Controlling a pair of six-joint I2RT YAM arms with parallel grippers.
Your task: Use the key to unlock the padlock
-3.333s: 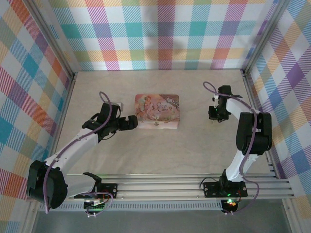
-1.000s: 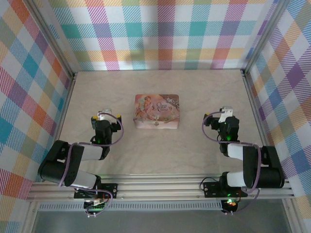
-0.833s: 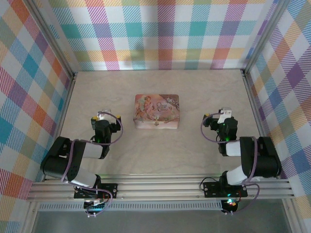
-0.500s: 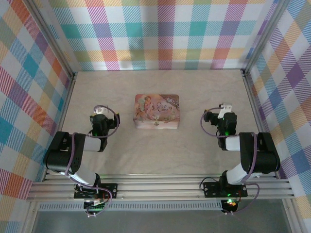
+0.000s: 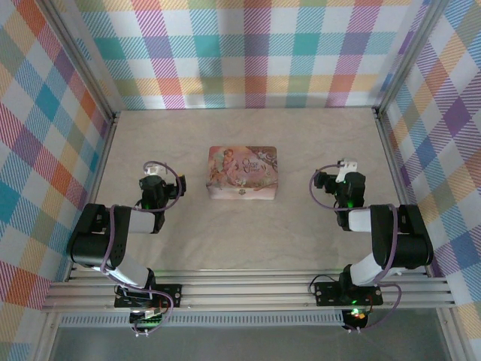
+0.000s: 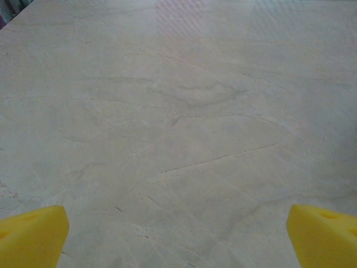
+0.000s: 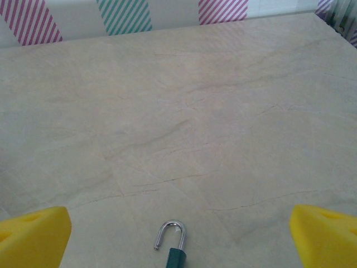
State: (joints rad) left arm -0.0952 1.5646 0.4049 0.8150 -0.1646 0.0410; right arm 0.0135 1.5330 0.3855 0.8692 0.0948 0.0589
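Both arms sit folded back at the near edge of the pale, marbled desk (image 5: 225,233). The left claw (image 6: 178,234) is spread wide with nothing between its yellow foam pads (image 6: 30,237), just bare surface ahead of it. The right claw (image 7: 178,237) is equally wide and empty. On its centreline, right at the bottom of the right wrist view, lies the tiny dark green-bodied padlock with the silvery shackle (image 7: 177,258), flat on the desk with the shackle pointing away from me. One shackle leg ends clear of the body, so the lock is open.

The job looks done. Where the key lies I cannot tell. For any further pick I'd creep the right claw forward and low, keep the lock centred, and close on the body, not the shackle. It is small and will likely skate on this smooth top.

Farther out, mid-desk and well to the left of the lock, sits the pink illustrated rectangular tin (image 5: 243,171), which I leave alone.
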